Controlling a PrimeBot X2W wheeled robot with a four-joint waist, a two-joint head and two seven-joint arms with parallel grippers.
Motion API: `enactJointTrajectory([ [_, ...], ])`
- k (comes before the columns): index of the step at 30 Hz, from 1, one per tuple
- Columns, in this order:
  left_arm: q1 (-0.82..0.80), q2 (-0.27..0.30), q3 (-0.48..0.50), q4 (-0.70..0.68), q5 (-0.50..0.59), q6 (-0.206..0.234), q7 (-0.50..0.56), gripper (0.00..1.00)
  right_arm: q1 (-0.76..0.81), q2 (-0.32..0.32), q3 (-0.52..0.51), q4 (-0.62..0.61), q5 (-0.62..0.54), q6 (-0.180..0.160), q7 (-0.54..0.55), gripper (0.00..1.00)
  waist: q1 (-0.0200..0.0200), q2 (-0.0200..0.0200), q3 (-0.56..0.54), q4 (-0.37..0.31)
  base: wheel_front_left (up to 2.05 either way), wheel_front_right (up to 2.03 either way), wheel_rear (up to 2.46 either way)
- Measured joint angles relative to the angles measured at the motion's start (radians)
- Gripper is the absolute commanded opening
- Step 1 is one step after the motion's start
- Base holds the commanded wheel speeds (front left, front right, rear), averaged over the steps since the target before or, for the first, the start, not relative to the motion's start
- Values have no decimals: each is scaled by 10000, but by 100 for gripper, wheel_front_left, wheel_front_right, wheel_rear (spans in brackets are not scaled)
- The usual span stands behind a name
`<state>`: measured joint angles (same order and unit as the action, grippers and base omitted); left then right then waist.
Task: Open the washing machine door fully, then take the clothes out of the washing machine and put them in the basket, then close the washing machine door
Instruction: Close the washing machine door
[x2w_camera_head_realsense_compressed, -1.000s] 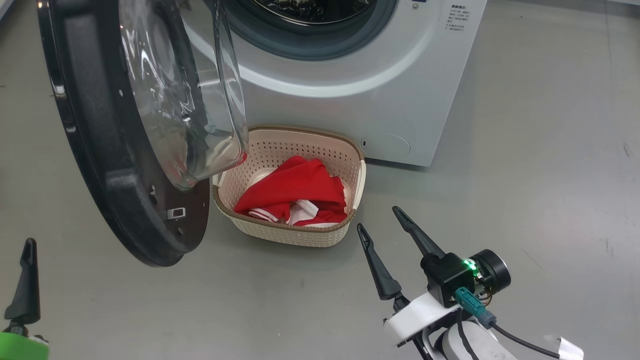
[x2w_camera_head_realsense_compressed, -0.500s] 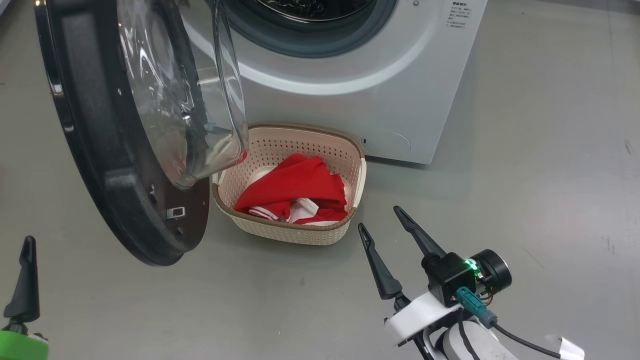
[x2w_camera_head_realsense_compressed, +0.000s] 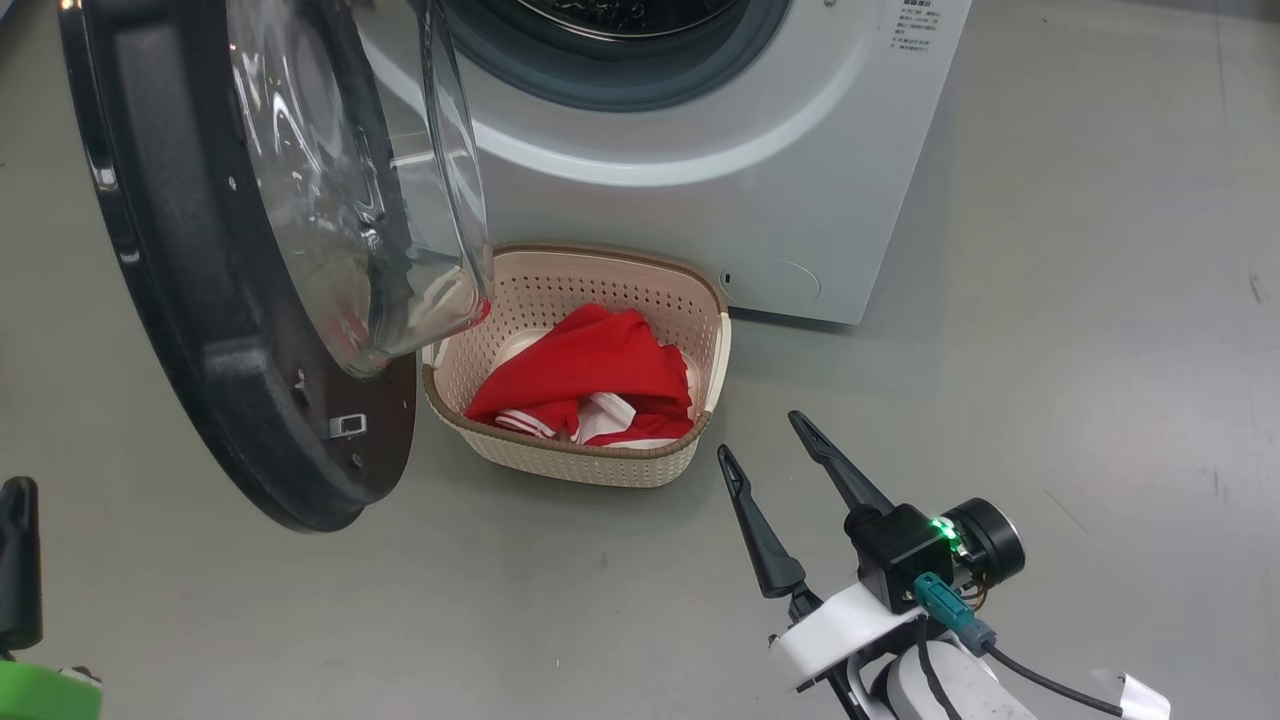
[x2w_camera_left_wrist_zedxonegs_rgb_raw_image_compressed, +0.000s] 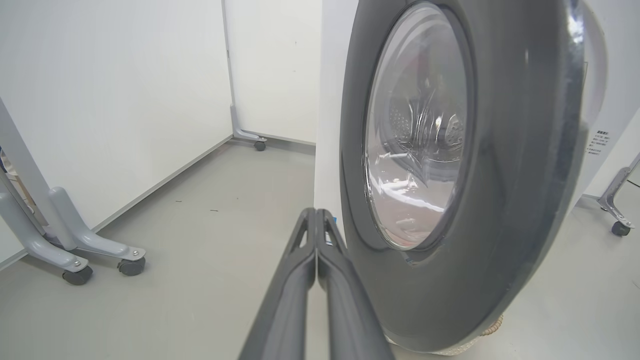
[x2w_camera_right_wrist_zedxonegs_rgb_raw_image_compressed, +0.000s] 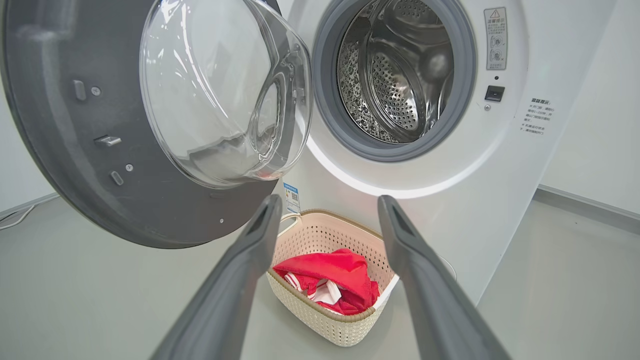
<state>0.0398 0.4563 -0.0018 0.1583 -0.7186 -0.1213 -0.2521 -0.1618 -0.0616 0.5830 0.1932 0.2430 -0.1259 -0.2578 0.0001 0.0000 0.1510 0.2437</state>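
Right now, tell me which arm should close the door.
Left. The left fingers are shut and lie beside the door's outer face, placed to push it closed. The right fingers stand open on the door's inner side, by the basket with the clothes, and would probably have to go round.

The washing machine (x2w_camera_head_realsense_compressed: 700, 190) is showing plain white, with a grey gasket (x2w_camera_right_wrist_zedxonegs_rgb_raw_image_compressed: 326, 105) ringing a silvery steel drum (x2w_camera_right_wrist_zedxonegs_rgb_raw_image_compressed: 395, 95) that is carrying rows of small round holes. The washing machine door (x2w_camera_head_realsense_compressed: 190, 300) is gleaming glossy black around a colourless clear glass bowl (x2w_camera_head_realsense_compressed: 350, 200). The basket (x2w_camera_head_realsense_compressed: 600, 468) is wearing cream sides dotted with a regular grid of holes under a brown woven-look rim. The clothes (x2w_camera_head_realsense_compressed: 590, 365) are glowing bright red, with white stripes and white trim. A small blue label (x2w_camera_right_wrist_zedxonegs_rgb_raw_image_compressed: 291, 197) is standing out on the white front, and the floor (x2w_camera_head_realsense_compressed: 1050, 350) is showing flat grey.
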Motion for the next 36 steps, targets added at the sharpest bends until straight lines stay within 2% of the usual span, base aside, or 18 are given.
enactJointTrajectory([
  [8, -286, 343, -48, -127, -50, 0, 0, 0, -1, 0, 2, 0, 0, 0, 0, 100, 0, 0, 23, -5, 0, 0, 0],
  [13, -596, 518, -94, -178, -928, 0, -2, 0, -1, 0, 6, 4, 0, 0, 0, 100, -1, 0, 27, -15, 0, 0, 0],
  [17, -827, 441, -184, -215, -2786, 0, 102, 0, -1, 2, 12, 8, 0, 0, 0, 100, 0, 0, 18, -32, 0, 0, 0],
  [21, -1078, 334, 157, 2, -4677, 0, 965, 0, -2, 4, 27, 8, 2, 0, 0, 100, 0, 0, 19, -52, 0, 0, 0],
  [25, -1406, -25, 431, 23, -6855, 0, 2067, 0, -1, 2, 65, 8, 2, 0, 0, 100, -1, 0, 38, -91, 0, 0, 0],
  [31, -1502, -134, 1191, 577, -9482, 2, 3854, 0, -2, 6, 153, 2, 2, 0, 0, 100, 0, 0, 142, -197, 0, 0, 0],
  [36, -1801, -784, 1275, 830, -11754, 105, 5549, 0, -2, 2, 75, 4, 2, 0, 0, 100, 0, 0, 205, -254, 0, 0, 0],
])
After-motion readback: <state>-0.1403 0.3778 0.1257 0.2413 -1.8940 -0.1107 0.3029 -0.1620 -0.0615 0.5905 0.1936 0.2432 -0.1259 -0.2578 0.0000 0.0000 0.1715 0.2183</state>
